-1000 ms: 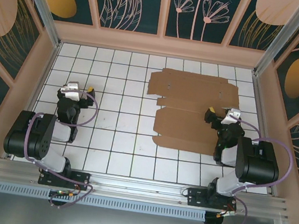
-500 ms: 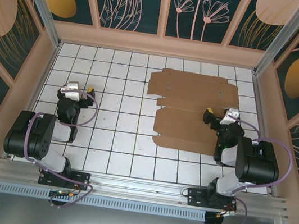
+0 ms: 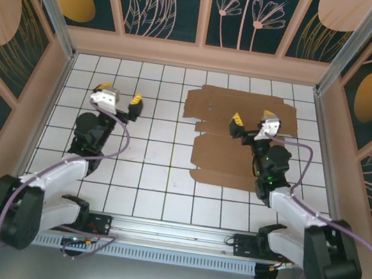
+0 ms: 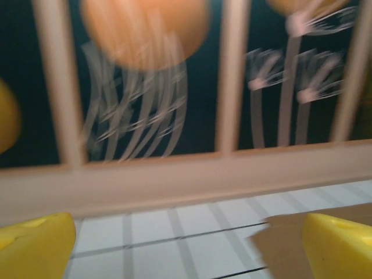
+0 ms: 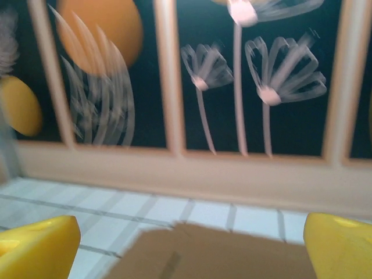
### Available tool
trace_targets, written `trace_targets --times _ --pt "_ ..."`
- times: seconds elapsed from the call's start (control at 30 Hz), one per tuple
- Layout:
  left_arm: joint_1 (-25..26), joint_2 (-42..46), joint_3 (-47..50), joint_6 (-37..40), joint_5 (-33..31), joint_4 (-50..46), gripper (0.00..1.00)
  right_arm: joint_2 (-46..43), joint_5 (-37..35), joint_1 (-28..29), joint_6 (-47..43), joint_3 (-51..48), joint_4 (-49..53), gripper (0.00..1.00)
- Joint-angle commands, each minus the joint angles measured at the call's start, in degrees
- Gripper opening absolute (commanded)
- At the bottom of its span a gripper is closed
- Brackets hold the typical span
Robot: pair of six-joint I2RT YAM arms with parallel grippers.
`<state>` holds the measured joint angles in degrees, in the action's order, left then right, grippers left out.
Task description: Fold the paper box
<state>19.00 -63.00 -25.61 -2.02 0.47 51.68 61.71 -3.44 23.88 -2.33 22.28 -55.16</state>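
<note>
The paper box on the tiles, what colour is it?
The paper box is plain brown, seen best from the top external view.

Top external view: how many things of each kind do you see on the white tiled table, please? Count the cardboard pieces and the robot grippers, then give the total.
paper box (flat brown cardboard sheet): 1
Grippers (left gripper, right gripper, both open): 2
Total: 3

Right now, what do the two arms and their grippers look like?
The left arm and right arm have black joints, pale grey links and a looping purple cable. The left gripper and right gripper are black and white, with yellow fingertips.
</note>
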Motion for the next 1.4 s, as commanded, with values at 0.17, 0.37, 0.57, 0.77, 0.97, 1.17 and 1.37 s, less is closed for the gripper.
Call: trace_targets --times 0.17,0.37,0.57,0.77,0.97,1.17,1.37 --pt "14.8 0.2 -29.5 -27.9 -15.6 -61.6 0.99 -6.6 -12.6 8.5 20.9 28.0 57.1 0.99" --pt "14.5 -0.6 -26.9 -39.2 -8.8 -69.8 0.99 -7.6 6.2 -2.4 30.2 25.6 66.1 0.94" --pt "14.5 0.0 -17.8 -44.3 -7.4 -58.2 0.99 0.8 -1.0 -1.0 30.8 21.1 71.7 0.98" --pt "14.6 -1.1 -17.1 -48.2 -3.2 -47.7 0.94 17.4 -10.0 1.8 26.2 26.2 72.9 0.96" --pt "14.6 -5.1 -22.9 -42.8 -10.1 -57.3 0.99 33.2 -8.3 2.0 22.5 32.9 73.0 0.99" --pt "14.6 -2.5 -19.9 -43.8 -6.8 -53.1 0.98 42.0 -6.0 4.9 21.0 36.3 75.6 0.99" --pt "14.3 -2.6 -21.5 -40.7 -5.4 -54.2 0.99 43.2 2.0 9.4 24.4 37.2 75.4 0.91"
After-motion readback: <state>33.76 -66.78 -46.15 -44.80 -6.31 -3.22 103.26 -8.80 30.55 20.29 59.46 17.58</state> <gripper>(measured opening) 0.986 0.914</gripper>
